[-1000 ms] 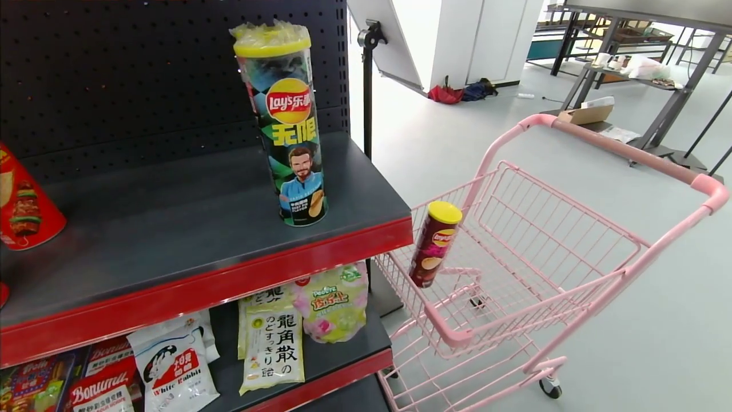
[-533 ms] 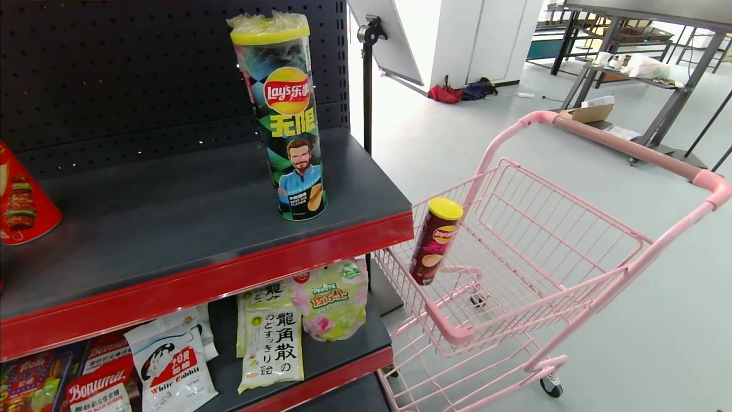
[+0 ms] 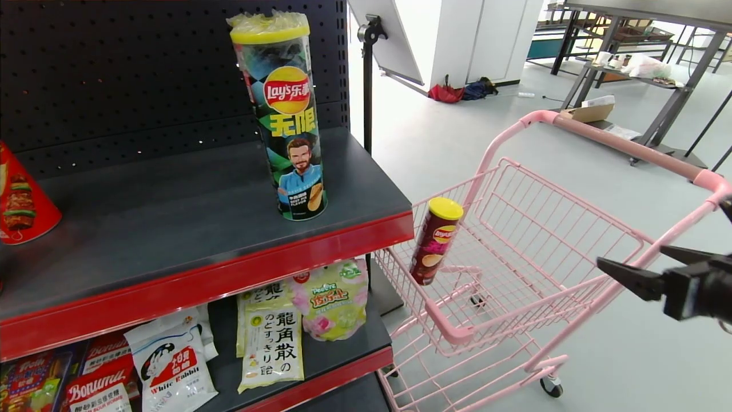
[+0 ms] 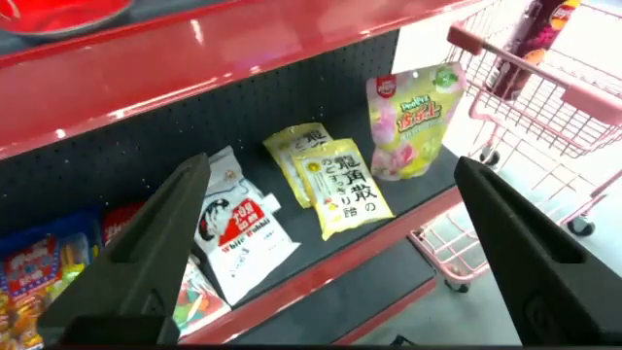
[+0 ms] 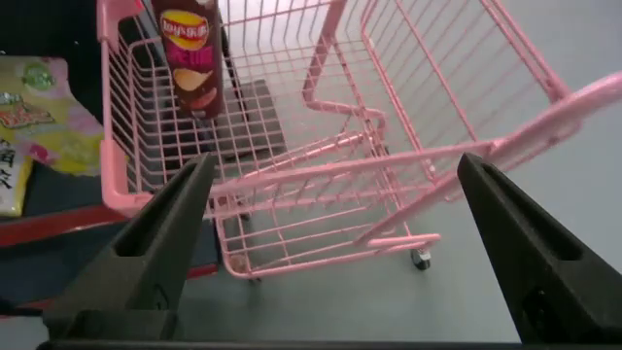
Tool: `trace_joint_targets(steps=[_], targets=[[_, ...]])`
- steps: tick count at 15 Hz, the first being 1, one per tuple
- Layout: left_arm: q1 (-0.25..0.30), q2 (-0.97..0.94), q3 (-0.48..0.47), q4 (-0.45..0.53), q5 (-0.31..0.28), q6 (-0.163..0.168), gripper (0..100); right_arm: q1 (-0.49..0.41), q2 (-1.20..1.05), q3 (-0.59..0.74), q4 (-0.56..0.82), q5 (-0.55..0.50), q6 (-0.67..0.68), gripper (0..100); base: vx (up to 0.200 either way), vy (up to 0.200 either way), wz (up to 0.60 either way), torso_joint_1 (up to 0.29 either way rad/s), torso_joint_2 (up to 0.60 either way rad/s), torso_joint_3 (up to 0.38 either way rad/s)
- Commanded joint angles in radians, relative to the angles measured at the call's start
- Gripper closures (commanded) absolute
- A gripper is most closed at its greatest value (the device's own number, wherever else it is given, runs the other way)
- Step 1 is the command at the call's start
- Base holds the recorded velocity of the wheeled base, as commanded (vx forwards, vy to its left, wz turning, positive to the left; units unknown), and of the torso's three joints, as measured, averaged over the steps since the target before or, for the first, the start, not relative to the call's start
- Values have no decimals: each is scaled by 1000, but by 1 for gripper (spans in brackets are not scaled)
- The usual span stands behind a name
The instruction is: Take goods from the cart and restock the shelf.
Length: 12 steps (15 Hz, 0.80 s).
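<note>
A dark-red chips can with a yellow lid leans in the near-left corner of the pink cart, right beside the shelf's end. A tall chips can stands upright on the dark upper shelf near its right end. My right gripper hovers open and empty at the cart's right side, above its rim. From its wrist I see the chips can and the cart below the right gripper. My left gripper is open and empty, facing the lower shelf.
Snack bags lie on the lower shelf. A red package sits at the upper shelf's left end. A stand pole rises behind the shelf's corner. Tables stand far back right, with open grey floor around the cart.
My right gripper has come into the head view from the right edge, beside the cart. The head camera shifted slightly a second ago; the cans stay put.
</note>
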Motion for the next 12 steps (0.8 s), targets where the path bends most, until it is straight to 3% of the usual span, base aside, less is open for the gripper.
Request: trace_joint_targets(steps=[1,5,8,12], targets=[[0,0,18,-1,-1,1,0,125,397,-160,-183,60,88,0,0,0,0,0,0,0],[0,2,38,-1,-4,3,0,188,606,-199,-371,136,97,0,0,0,0,0,0,0],[0,2,41,-1,-9,4,0,204,802,-229,-615,139,94,0,0,0,0,0,0,0],[0,2,53,-1,-9,6,0,241,852,-284,-620,139,111,0,0,0,0,0,0,0]])
